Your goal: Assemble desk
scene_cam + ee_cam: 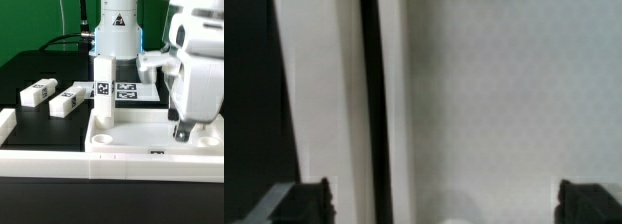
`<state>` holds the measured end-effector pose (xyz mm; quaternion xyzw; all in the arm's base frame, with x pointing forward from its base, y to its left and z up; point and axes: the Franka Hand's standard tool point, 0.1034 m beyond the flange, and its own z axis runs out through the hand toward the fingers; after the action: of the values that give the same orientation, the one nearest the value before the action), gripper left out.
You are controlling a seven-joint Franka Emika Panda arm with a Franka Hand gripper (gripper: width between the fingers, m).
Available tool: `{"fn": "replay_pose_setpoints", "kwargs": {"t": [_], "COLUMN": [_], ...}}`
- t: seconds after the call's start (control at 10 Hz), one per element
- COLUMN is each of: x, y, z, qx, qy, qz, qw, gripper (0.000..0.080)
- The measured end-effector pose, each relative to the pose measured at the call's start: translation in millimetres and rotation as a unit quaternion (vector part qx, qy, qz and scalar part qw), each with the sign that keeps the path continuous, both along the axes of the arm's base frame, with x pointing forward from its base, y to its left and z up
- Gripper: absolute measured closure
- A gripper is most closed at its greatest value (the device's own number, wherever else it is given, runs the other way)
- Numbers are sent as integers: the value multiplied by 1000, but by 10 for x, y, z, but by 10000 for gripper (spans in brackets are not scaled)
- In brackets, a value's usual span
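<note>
The white desk top (150, 132) lies flat, rim up. A tagged leg (103, 92) stands upright at its corner on the exterior view's left. One loose leg (37, 94) and a second loose leg (68, 101) lie side by side on the black surface (40, 70), apart from the top.

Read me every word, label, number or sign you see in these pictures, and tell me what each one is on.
No readable words or numbers anywhere.
Black triangle sign on the robot's column: symbol inside too small to read.
Black-and-white tags on two lying legs, the upright leg and the marker board: patterns, not text.
Dark mark on the desk top, front rim: too small.
Wrist view: none.
</note>
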<state>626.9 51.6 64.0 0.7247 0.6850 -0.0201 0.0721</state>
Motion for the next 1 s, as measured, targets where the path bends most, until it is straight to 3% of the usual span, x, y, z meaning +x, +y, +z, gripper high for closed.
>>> {"fn": "replay_pose_setpoints", "kwargs": {"t": [0.2, 0.4, 0.6, 0.9, 1.0], "x": [-50, -48, -176, -175, -198], "y": [-145, -288, -404, -411, -428], "z": [216, 343, 298, 291, 279], "qx": [0, -1, 0, 2, 7], "qy": [-14, -25, -27, -28, -30], "qz": [-10, -19, -26, -41, -104], "qw": [1000, 1000, 999, 999, 994], "gripper": [151, 150, 150, 150, 150]}}
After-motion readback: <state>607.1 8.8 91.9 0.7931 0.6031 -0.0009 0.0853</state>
